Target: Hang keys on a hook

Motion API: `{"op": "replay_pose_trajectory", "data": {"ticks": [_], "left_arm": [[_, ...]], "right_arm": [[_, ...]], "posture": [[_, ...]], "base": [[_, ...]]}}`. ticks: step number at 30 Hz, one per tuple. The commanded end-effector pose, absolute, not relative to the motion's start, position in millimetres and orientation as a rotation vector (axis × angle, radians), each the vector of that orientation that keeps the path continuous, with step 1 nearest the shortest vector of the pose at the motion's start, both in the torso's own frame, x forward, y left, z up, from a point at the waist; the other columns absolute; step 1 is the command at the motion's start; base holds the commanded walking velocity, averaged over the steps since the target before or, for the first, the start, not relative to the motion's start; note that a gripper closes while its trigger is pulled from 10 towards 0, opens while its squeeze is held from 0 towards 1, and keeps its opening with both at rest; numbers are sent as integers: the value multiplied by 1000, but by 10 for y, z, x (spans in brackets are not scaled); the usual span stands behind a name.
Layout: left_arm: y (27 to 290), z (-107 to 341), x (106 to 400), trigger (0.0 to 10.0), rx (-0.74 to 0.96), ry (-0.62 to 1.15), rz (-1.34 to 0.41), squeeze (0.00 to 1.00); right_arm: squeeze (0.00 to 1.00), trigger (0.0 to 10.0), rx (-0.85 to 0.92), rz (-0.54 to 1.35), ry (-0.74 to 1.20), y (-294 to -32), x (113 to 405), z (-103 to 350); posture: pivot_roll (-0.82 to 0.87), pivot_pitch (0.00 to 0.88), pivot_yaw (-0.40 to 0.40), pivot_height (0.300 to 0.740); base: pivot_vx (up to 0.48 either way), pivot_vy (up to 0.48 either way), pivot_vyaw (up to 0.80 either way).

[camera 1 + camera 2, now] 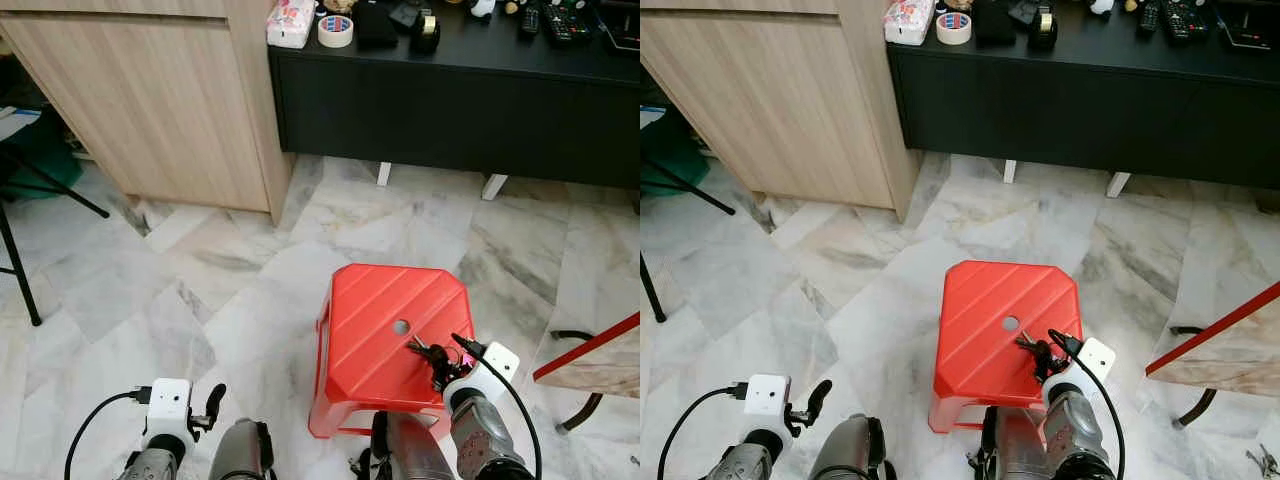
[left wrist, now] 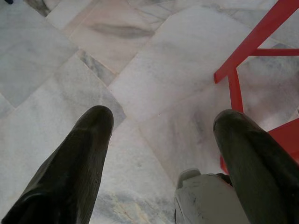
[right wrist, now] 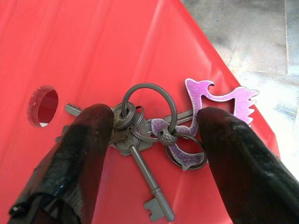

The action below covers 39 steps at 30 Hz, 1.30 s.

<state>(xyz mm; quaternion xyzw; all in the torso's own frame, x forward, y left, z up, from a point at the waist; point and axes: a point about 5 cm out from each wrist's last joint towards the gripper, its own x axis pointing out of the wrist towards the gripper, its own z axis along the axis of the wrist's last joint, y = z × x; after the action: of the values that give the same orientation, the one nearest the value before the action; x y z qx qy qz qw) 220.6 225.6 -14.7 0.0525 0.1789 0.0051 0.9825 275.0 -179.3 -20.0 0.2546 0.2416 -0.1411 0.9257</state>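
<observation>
Right gripper (image 3: 152, 140) is down on the red stool (image 1: 375, 320), fingers spread wide on either side of the keys (image 3: 154, 135), one tip touching the ring cluster, the other beside the purple charm (image 3: 212, 100), nothing clamped. The bunch lies flat on the seat near its round hole (image 3: 43, 105), toward the stool's right edge. Left gripper (image 2: 159, 140) hangs low over the marble floor (image 1: 200, 290), fingers parted and empty, beside the stool's leg.

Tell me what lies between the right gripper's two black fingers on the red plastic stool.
The right wrist view shows the bunch of metal keys with its purple charm lying between the right gripper's open fingers, on the red stool.
</observation>
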Motion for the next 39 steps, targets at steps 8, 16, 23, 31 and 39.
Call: {"op": "replay_pose_trajectory", "data": {"ticks": [8, 16, 23, 31, 39], "left_arm": [[2296, -242, 2079, 10000, 124, 420, 15, 0], [2306, -239, 2084, 10000, 126, 420, 22, 0], [2301, -245, 2091, 10000, 131, 426, 22, 0], [2298, -241, 2125, 10000, 136, 428, 28, 0], [2276, -247, 2184, 10000, 131, 433, 33, 0]], "right_arm": [[0, 0, 525, -292, 543, -1780, 2655, -291], [0, 0, 533, -273, 538, -1734, 2666, -284], [0, 0, 526, -252, 527, -1695, 2698, -259], [0, 0, 523, -249, 523, -1690, 2700, -255], [0, 0, 516, -236, 455, -1689, 2780, -163]], "posture": [[73, 244, -19, 641], [79, 239, -21, 641], [77, 230, -19, 641], [76, 220, -22, 641], [67, 197, -29, 641]], "base": [[0, 0, 0], [0, 0, 0], [0, 0, 0], [0, 0, 0], [0, 0, 0]]}}
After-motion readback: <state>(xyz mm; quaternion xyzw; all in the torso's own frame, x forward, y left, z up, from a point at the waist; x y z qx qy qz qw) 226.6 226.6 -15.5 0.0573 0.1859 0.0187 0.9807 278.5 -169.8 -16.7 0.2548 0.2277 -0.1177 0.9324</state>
